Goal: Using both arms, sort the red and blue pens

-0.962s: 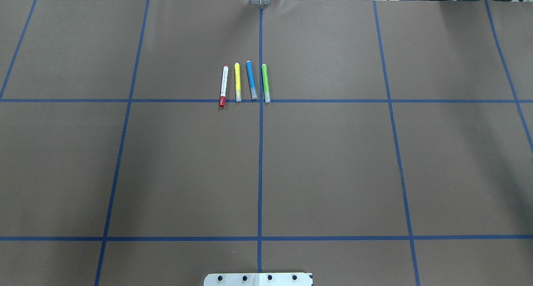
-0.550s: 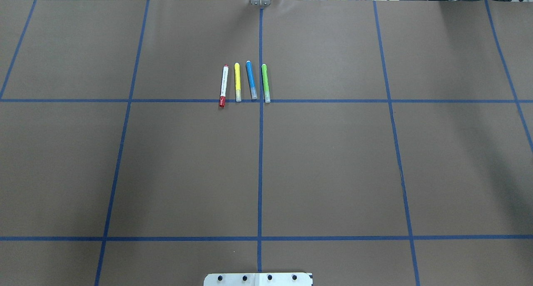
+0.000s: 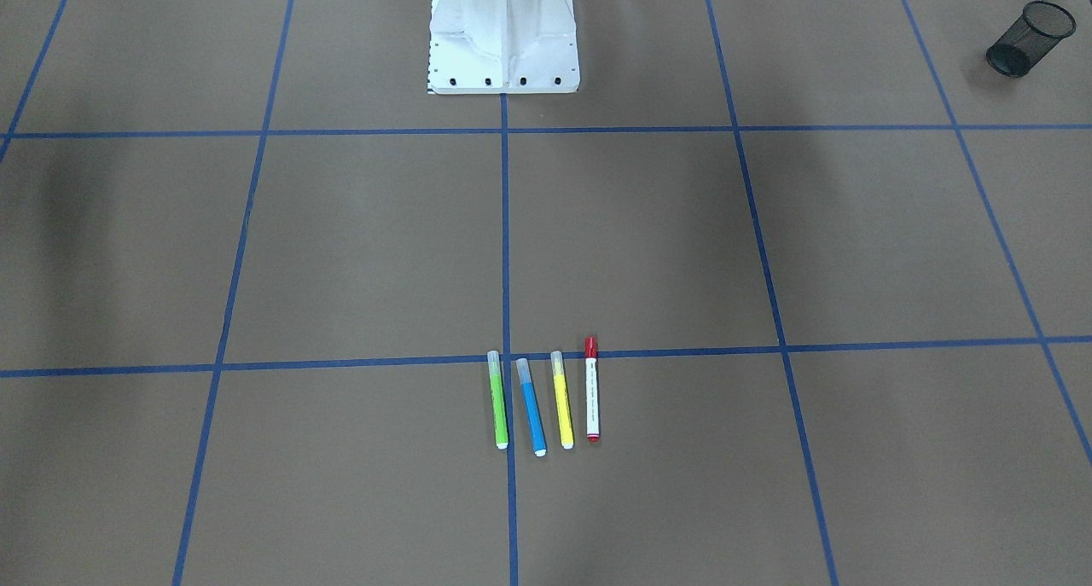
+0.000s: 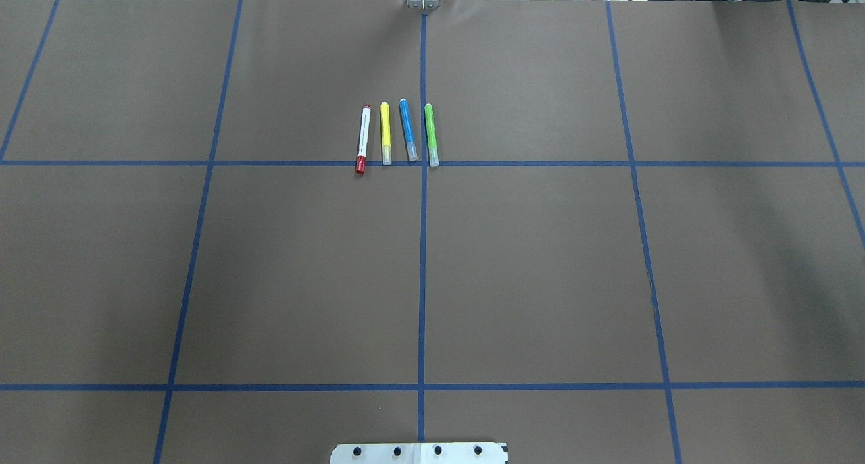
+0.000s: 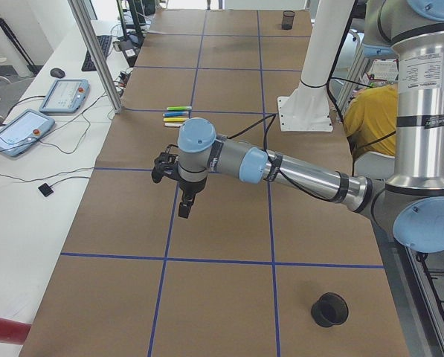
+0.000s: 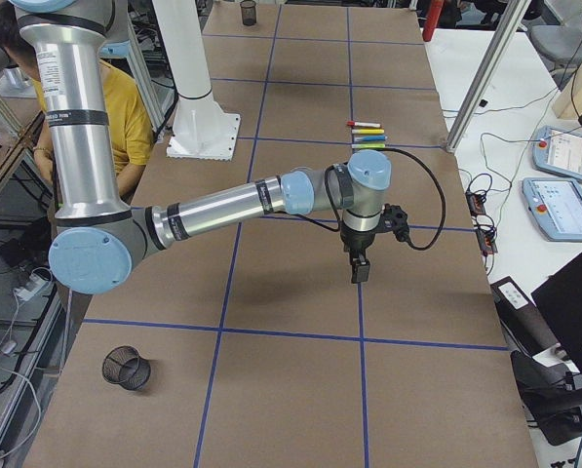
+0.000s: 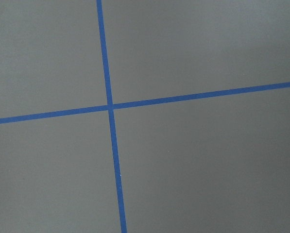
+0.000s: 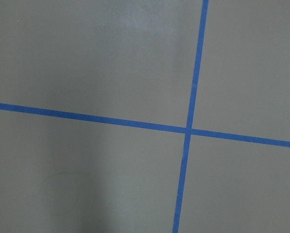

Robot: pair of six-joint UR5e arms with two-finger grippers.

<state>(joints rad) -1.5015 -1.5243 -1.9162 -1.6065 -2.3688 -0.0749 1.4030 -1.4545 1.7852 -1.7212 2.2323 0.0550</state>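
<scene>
Though we see it only from the counter's end, left hand (image 5: 184, 207): hangs over the counter (image 4: 540, 268), pointing down; we cannot tell its opening but it holds nothing.
right hand (image 6: 359, 269): likewise; it holds nothing.
red marker (image 4: 363, 140): lying flat, leftmost of four in the overhead view, cap across a tape line (image 4: 540, 163).
blue highlighter (image 4: 407, 130): between yellow highlighter (image 4: 385, 134) and green highlighter (image 4: 430, 135), well apart from both hands.

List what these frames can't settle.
Left pincer: exterior left view only, small; open or shut unclear.
Right pincer: exterior right view only; same.
Left arm, right arm: outside overhead and front-facing frames.
Red marker print: too small everywhere.
Wrist views: tape lines only.
</scene>
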